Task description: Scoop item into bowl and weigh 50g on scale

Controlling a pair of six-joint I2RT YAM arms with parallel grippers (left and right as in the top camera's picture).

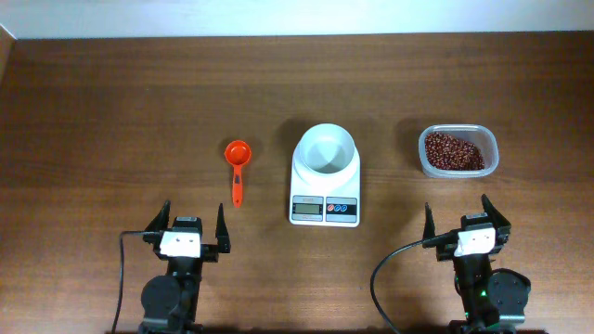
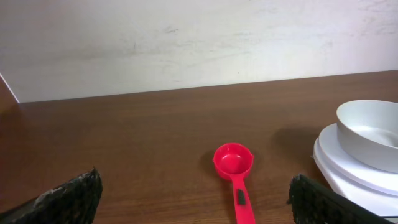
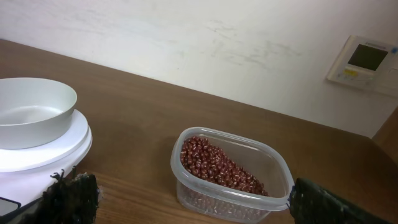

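Note:
The white bowl (image 1: 325, 149) stands empty on the white scale (image 1: 325, 209) at the table's middle; both also show in the left wrist view, bowl (image 2: 371, 134) on scale (image 2: 348, 177), and in the right wrist view, bowl (image 3: 31, 112) on scale (image 3: 43, 155). The red-brown beans (image 1: 453, 151) fill a clear plastic tub (image 1: 490, 153) to the right, also seen as beans (image 3: 214, 165) in the right wrist view. A red scoop (image 1: 238, 167) lies left of the scale, also in the left wrist view (image 2: 233, 165). My left gripper (image 1: 193, 225) is open and empty near the front edge, as is my right gripper (image 1: 467, 218).
The tub's rim (image 3: 233, 193) lies between my right fingertips' line of sight. A white wall runs behind the table's far edge, with a wall panel (image 3: 364, 59) at the right. Black cables trail from both grippers.

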